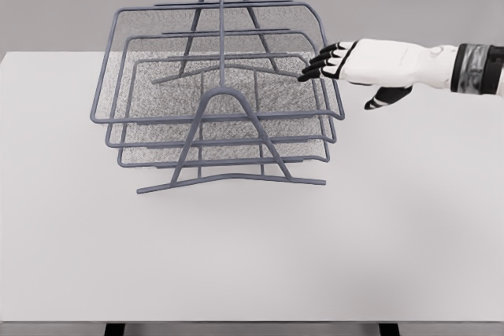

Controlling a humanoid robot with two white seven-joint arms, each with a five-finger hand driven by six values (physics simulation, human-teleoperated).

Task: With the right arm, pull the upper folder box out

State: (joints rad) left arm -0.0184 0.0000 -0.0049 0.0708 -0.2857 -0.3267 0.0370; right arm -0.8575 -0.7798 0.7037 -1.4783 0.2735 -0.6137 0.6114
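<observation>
A grey wire-mesh folder rack (220, 100) with three stacked trays stands on the white table (252, 257), held by two arched end frames. The upper tray (213, 45) sits highest, its right rim running down toward the front right. My right hand (327, 62) reaches in from the right edge, white with black fingertips (315, 64). Its fingers are spread and stretched toward the right rim of the upper tray, touching or just short of it. The thumb (386, 100) hangs below, apart from the rack. Nothing is held. The left arm does not show.
The rack's base bar (228, 182) lies across the table in front of the trays. The table's front edge (252, 323) runs along the bottom of the picture. A grey wall stands behind.
</observation>
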